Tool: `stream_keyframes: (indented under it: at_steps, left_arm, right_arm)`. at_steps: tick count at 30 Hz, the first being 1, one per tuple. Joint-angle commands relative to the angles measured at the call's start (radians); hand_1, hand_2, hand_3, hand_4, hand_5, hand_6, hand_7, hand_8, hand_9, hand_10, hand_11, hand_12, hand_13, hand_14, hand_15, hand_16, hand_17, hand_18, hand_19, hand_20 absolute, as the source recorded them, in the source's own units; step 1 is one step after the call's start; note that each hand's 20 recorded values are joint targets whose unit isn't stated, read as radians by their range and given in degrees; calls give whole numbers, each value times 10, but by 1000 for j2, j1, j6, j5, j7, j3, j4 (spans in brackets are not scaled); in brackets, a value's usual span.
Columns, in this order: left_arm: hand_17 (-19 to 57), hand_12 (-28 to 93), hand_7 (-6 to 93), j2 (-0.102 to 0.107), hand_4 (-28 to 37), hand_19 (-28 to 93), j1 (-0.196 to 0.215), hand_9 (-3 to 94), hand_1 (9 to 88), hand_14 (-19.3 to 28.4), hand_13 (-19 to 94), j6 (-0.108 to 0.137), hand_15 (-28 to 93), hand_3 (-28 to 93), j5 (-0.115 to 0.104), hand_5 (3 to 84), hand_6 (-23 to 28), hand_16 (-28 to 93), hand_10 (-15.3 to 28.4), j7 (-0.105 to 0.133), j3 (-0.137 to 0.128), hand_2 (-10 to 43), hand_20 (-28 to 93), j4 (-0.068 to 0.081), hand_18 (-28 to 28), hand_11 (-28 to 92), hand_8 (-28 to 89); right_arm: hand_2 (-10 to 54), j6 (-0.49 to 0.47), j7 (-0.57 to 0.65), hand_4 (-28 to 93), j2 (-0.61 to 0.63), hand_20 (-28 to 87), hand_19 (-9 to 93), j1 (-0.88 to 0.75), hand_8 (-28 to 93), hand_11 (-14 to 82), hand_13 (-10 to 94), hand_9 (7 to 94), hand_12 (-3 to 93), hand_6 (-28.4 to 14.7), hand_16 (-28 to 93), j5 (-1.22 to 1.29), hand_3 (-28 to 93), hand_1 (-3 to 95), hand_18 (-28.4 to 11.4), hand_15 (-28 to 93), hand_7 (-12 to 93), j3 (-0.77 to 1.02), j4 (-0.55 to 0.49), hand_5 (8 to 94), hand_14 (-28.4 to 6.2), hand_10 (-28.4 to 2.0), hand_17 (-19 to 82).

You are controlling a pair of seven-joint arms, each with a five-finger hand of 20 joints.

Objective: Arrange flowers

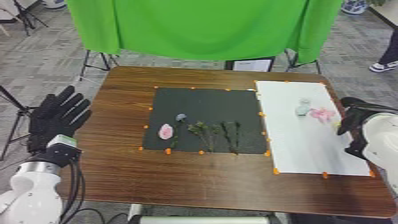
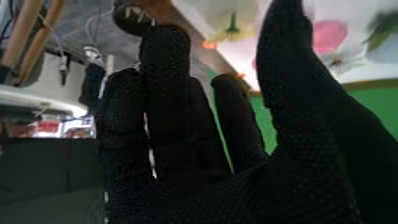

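Observation:
My right hand [image 1: 357, 120] is at the white sheet's right side, close to the pink flower [image 1: 322, 114] and a pale blue-green flower. In the right wrist view the same hand [image 2: 191, 165] is part open, its fingers bent and the thumb apart from them; a pink bloom [image 2: 329, 36] and a yellow-white flower [image 2: 231, 32] are beyond it. On the black mat [image 1: 191, 100] lie a pink flower [image 1: 166, 131], a bluish flower [image 1: 181, 117] and several green stems [image 1: 233, 136]. My left hand [image 1: 59, 117] is open, off the table's left edge, holding nothing.
The brown table [image 1: 120, 150] carries the black mat and the white sheet [image 1: 302, 145] side by side, edged with orange markers. A green cloth [image 1: 204, 30] hangs behind the table's far edge, with stands beside it.

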Motion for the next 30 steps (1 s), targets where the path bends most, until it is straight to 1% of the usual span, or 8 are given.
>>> stream_keyframes:
  at_steps: [1,8,12,19,21,25,29,30]
  left_arm:
    - [-79,139,115,5,-283,332,-3,322,283,164,210,9,333,705,3,404,102,-52,164,-4,9,131,98,2,152,197,-64]
    - [-79,138,115,5,-283,335,9,327,285,164,213,15,337,704,-4,407,102,-52,162,7,7,133,99,-2,152,202,-65]
    - [-79,137,117,1,-283,336,15,328,284,164,214,16,338,707,0,408,102,-54,162,8,3,132,99,-7,152,204,-65]
    - [-79,136,118,-1,-283,337,21,328,284,163,215,14,340,707,-5,408,102,-55,163,8,1,133,99,-6,152,206,-67]
    - [-79,135,118,-5,-283,337,31,328,284,163,215,21,340,707,-7,409,102,-55,163,12,-8,133,98,-10,152,206,-67]
    - [-79,135,118,-6,-283,337,34,329,284,163,215,19,341,707,-9,409,103,-55,163,12,-10,133,98,-10,153,206,-67]
    - [-79,135,118,-9,-283,338,30,329,284,164,215,11,342,708,-8,409,103,-55,163,10,-7,134,98,-10,152,206,-67]
    - [-79,135,118,-11,-283,338,30,329,284,163,215,9,342,708,-4,409,103,-55,164,4,-9,134,98,-11,152,206,-67]
  right_arm:
    - [-59,-68,-69,-282,-5,343,814,34,-123,134,626,368,62,-61,233,34,766,499,-219,585,127,-31,59,392,-121,-110,335]
    - [-30,-67,-57,-283,-11,338,806,81,-137,150,620,370,54,-52,202,24,765,484,-213,571,160,-97,111,378,-119,-103,330]
    - [-17,-41,-66,-283,-14,346,804,67,-143,140,636,494,80,-34,248,-3,738,509,-213,453,170,-104,101,468,-104,-94,336]
    - [-44,-37,-72,-283,-18,372,799,50,-93,136,688,639,129,-1,355,5,694,561,-207,394,202,-98,99,595,-80,-94,348]
    - [-51,-40,-88,-283,-21,378,799,50,-53,140,685,665,169,-8,366,-15,677,570,-207,409,243,-106,99,619,-81,-98,350]
    - [-53,50,-121,-282,-14,389,802,21,-23,73,698,772,315,1,376,-70,644,600,-202,447,328,-116,80,660,-77,-76,358]
    - [-62,17,-145,-283,-14,399,815,-2,21,90,720,829,372,6,383,-72,650,603,-200,471,384,-91,35,695,-76,-74,374]
    - [-65,63,-153,-283,0,401,816,-19,31,88,721,833,377,5,383,-88,653,602,-200,472,388,-97,13,698,-75,-74,377]
